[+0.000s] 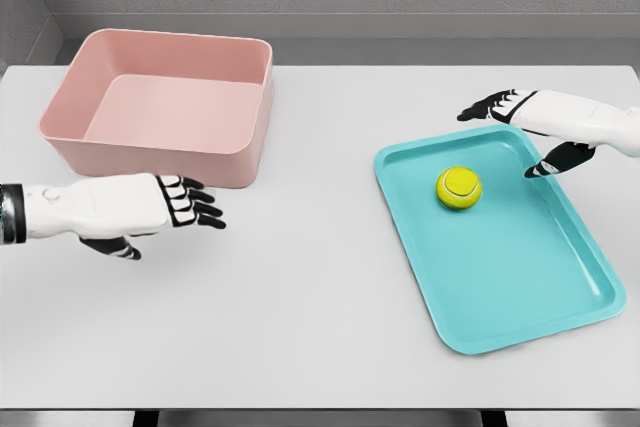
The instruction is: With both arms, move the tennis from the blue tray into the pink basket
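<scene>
A yellow-green tennis ball (458,188) lies in the far half of the blue tray (560,292) on the right of the table. My right hand (520,137) hovers over the tray's far right corner, fingers spread and empty, a short way right of the ball. The pink basket (160,152) stands at the far left with nothing inside it. My left hand (175,209) floats just in front of the basket's near wall, fingers stretched out flat and pointing right, holding nothing.
The white table (300,317) stretches between basket and tray. Its front edge runs along the bottom of the view. A grey wall rises behind the table.
</scene>
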Available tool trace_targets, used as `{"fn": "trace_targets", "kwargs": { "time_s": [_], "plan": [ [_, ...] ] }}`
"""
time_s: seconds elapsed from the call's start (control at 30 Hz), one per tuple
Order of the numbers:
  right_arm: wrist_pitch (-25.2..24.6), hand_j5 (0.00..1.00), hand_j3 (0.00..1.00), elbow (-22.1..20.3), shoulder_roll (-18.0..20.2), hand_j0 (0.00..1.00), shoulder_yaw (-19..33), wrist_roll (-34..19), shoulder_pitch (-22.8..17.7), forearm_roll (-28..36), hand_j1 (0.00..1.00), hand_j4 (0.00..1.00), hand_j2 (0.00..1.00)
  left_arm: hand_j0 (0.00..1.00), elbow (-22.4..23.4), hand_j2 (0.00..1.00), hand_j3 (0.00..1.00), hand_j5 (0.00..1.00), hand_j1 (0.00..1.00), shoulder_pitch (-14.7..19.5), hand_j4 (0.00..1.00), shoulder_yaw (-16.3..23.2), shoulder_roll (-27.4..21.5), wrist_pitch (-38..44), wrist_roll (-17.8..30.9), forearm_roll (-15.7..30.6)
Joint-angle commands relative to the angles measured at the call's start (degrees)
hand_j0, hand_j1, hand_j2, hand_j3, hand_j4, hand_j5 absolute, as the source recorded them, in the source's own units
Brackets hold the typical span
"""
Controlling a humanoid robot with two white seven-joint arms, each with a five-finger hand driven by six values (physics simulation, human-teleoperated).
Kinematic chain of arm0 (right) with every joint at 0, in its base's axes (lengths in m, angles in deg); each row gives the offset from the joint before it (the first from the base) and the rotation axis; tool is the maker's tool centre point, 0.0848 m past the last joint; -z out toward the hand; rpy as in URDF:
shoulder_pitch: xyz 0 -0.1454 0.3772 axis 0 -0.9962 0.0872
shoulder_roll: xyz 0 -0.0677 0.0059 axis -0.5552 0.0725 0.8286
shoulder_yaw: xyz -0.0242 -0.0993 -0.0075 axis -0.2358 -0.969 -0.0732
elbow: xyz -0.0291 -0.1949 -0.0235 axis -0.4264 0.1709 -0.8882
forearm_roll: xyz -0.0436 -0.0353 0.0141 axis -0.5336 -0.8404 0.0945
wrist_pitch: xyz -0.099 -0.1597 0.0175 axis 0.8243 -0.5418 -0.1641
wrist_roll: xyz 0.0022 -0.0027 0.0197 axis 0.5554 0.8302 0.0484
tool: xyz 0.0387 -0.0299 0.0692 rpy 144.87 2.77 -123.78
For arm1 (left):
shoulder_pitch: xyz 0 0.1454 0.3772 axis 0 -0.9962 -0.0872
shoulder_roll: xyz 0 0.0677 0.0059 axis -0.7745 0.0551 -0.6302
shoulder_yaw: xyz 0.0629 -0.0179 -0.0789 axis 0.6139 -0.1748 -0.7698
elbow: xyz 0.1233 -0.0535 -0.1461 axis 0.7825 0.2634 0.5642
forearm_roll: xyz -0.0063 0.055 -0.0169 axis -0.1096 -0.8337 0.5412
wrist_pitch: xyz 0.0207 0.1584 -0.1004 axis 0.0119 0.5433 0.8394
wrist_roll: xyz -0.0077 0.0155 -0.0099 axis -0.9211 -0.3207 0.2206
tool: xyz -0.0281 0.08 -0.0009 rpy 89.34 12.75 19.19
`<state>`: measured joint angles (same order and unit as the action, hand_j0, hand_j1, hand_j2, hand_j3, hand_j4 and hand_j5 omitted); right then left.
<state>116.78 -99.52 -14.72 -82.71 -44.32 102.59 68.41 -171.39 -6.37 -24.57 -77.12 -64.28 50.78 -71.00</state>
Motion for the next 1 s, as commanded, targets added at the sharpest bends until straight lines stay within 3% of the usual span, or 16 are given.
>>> {"fn": "trace_targets", "kwargs": {
  "time_s": [0.0, 0.03, 0.23, 0.57, 0.97],
  "plan": [
    [-0.1, 1.00, 1.00, -0.2, 0.1, 1.00, 0.1, 0.1, 0.0, 0.3, 1.00, 1.00, 1.00, 1.00, 0.0, 1.00, 1.00, 1.00, 1.00, 0.0, 1.00, 0.4, 1.5, 0.1, 3.2, -3.1],
    [-0.1, 1.00, 1.00, -0.2, 0.1, 1.00, 0.1, -0.3, 0.1, 0.3, 1.00, 1.00, 1.00, 1.00, 0.0, 1.00, 1.00, 1.00, 1.00, 0.1, 1.00, 1.1, 2.3, 0.1, 5.4, -3.1],
    [-0.1, 1.00, 1.00, -0.2, 0.2, 1.00, -1.4, -0.2, 0.2, 0.1, 1.00, 1.00, 1.00, 1.00, 0.0, 1.00, 1.00, 1.00, 1.00, 0.3, 1.00, 1.9, 2.8, 0.1, 5.5, -3.2],
    [-5.4, 1.00, 1.00, 0.3, -6.2, 1.00, -3.4, -3.9, 0.4, -0.3, 1.00, 1.00, 1.00, 1.00, -0.1, 1.00, 1.00, 1.00, 1.00, 1.8, 1.00, 1.8, 2.4, 0.1, 5.5, -2.7],
    [-7.2, 1.00, 1.00, 3.5, -8.2, 1.00, -6.6, -4.4, 0.5, -0.4, 1.00, 1.00, 1.00, 1.00, -0.1, 1.00, 1.00, 1.00, 1.00, 2.2, 1.00, 1.8, 2.5, 0.1, 5.5, -2.7]
  ]
}}
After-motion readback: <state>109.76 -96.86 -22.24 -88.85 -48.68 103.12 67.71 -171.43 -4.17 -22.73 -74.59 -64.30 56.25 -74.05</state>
